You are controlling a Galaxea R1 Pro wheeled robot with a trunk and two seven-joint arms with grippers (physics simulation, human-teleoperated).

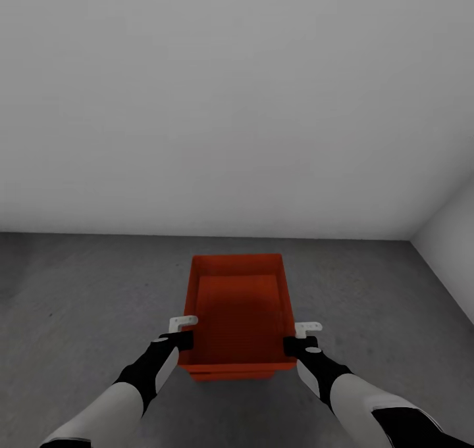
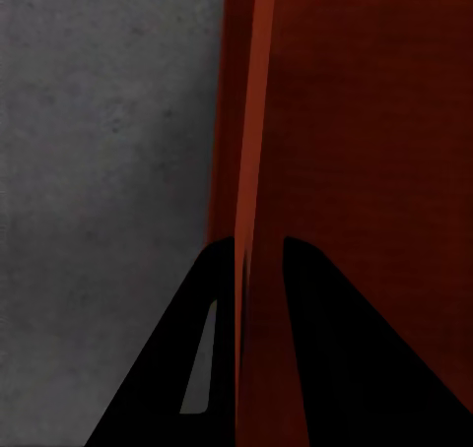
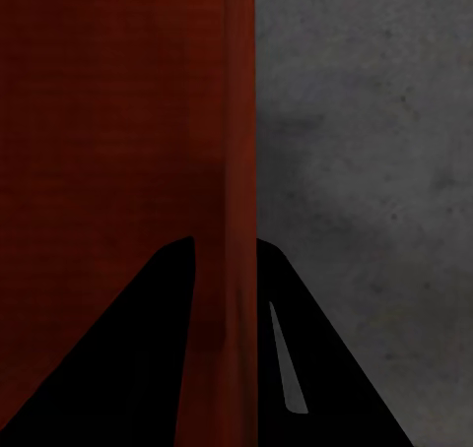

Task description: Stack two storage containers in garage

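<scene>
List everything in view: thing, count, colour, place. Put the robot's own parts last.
storage container: at least one, orange-red, open top, in front of the robot above the floor, held by its two side walls; an edge under its near end may be a second container nested below, cannot tell
floor: one, dark grey mottled concrete, under and around the container
back wall: one, plain grey-white, ahead beyond the container
side wall: one, grey-white, on the right
left hand: one, black with a white part, fingers astride the container's left wall
right hand: one, black with a white part, fingers astride the container's right wall
</scene>
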